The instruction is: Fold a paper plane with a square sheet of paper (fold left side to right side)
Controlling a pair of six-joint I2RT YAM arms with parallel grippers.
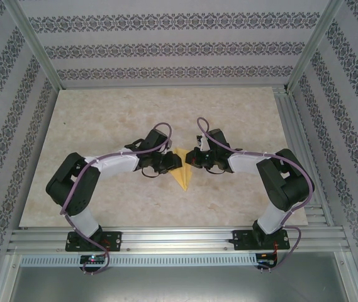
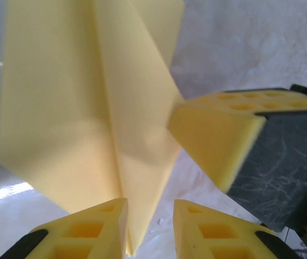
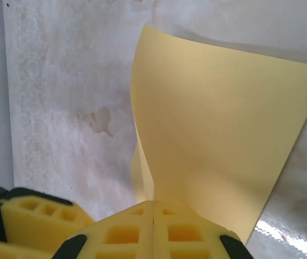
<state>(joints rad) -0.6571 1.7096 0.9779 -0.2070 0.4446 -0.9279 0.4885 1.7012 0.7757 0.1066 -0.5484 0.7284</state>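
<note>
Reaching in from the near-left corner of the desk (image 1: 103,107), the left arm (image 1: 112,165) had its elbow out toward the left edge. At about mid-desk the left gripper (image 1: 164,165) pointed right. In the left wrist view its two yellow pads (image 2: 102,224) stood apart with a clear gap between them, pinching nothing. The sharp tip of the paper plane (image 2: 88,118) dropped into that gap, hard against one pad. Bare desk showed between the tip and the other pad.

The paper plane was yellow and kite-shaped, with a centre crease and a flap folded in on each side. The top view put it mid-desk between the two grippers, tip toward the near edge.

Just beside the left one sat the right gripper (image 1: 195,157), coming in from the right. In the right wrist view its pads were pressed together with paper coming out from between them, so it was clamped on the paper plane, and the paper bowed away from the pads. In the left wrist view one right finger (image 2: 212,140) touched the plane's edge. From there the right arm (image 1: 248,162) bent back to the near-right corner.
</note>
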